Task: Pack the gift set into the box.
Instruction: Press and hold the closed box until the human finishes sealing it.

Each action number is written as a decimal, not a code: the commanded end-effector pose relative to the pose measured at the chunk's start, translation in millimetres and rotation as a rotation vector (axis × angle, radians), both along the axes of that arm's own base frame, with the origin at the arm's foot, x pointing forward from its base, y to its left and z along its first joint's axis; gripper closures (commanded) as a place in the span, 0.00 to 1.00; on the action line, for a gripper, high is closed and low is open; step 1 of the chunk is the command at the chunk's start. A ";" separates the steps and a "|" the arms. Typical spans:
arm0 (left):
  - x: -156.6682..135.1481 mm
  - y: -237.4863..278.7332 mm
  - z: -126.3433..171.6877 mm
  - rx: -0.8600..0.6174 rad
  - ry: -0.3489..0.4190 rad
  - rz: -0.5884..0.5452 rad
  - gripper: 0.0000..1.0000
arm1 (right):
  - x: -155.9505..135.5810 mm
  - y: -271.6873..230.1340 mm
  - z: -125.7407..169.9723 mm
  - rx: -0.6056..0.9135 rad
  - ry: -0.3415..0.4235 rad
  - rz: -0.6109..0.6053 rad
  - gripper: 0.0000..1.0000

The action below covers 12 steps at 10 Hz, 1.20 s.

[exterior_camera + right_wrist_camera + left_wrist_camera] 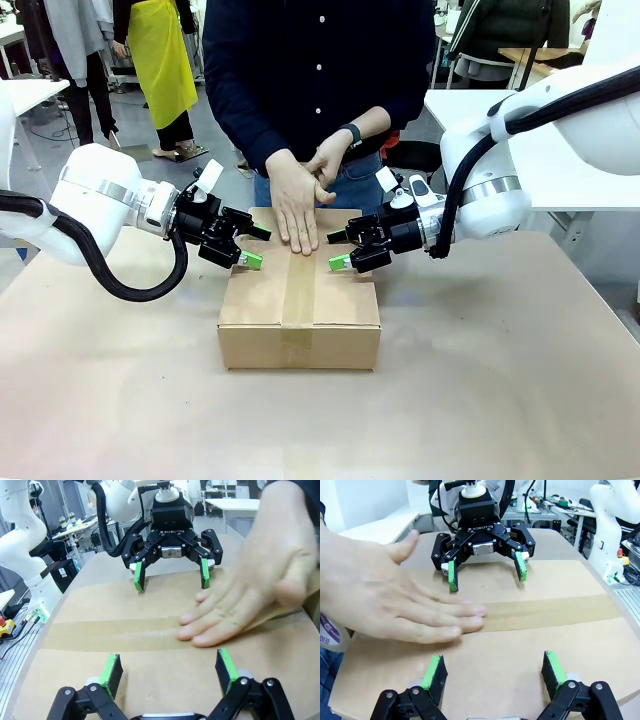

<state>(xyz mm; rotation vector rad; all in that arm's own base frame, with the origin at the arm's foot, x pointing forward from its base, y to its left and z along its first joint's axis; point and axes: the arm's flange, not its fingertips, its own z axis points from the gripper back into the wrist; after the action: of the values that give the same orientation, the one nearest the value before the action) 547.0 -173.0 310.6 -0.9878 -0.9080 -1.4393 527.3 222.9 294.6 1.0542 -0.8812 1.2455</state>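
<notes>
The desk [500,400] has a plain tan top and serves as the landmark here. Beyond its far edge stands a person in a dark blue shirt [300,70] and blue jeans [355,185], with a black wristwatch [352,134]. Farther behind the desk, toward its far left corner, a yellow apron [160,55] hangs on another figure, beside the corner of a white table [30,95]. Behind the desk's far right corner sit another white table [560,170] and a chair with a dark back [495,45]. Off one side of the desk, in the right wrist view, a red button [4,625] sits on a low ledge.
</notes>
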 end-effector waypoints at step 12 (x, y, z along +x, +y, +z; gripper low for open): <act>-0.8 -0.2 -1.2 0.000 0.003 -0.002 0.00 | -0.5 -0.1 -0.8 -0.006 -0.001 0.001 0.00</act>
<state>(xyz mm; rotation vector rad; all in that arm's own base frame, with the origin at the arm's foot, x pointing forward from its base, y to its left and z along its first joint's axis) 547.0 -173.2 311.2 -0.9889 -0.9089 -1.4402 527.3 223.1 295.1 1.0547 -0.8822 1.2462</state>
